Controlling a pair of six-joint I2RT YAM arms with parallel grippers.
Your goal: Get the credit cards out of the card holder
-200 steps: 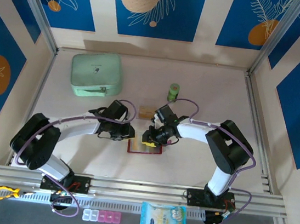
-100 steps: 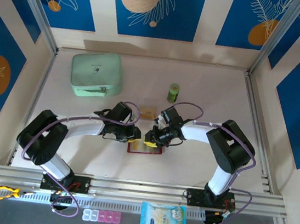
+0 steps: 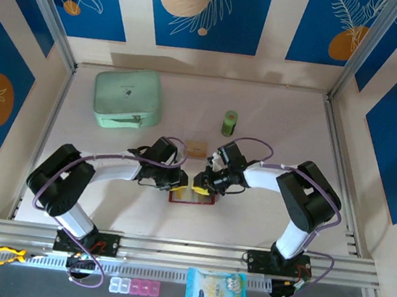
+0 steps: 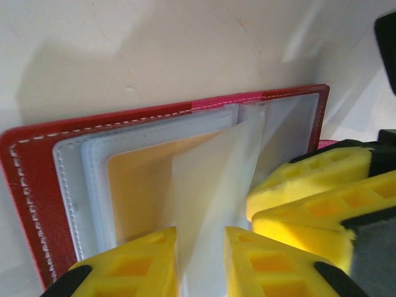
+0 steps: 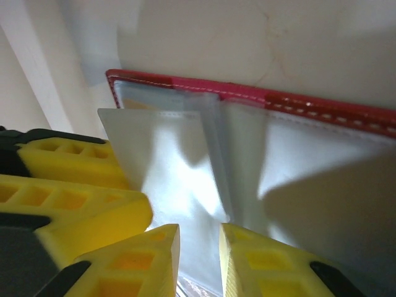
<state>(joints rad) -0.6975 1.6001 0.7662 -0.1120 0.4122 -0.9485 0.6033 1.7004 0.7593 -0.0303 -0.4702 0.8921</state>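
The card holder [image 3: 193, 197] lies right of the mint-green case [image 3: 127, 98] — left end effector [image 4: 199, 240] and right end effector [image 5: 199, 234], each slightly parted, straddle its sleeves [image 4: 213, 167] — pin one leaf, slide the credit card [image 4: 139, 192] out flat

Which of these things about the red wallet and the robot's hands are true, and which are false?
1. The card holder lies open on the table. True.
2. The mint-green zip case sits between the two grippers. False: it sits far back on the left, apart from both. The card holder is what lies under the left gripper and the right gripper.
3. An orange-yellow card sits inside a clear sleeve of the card holder. True.
4. The small green cylinder stands on the card holder. False: it stands on the table farther back, apart from it.
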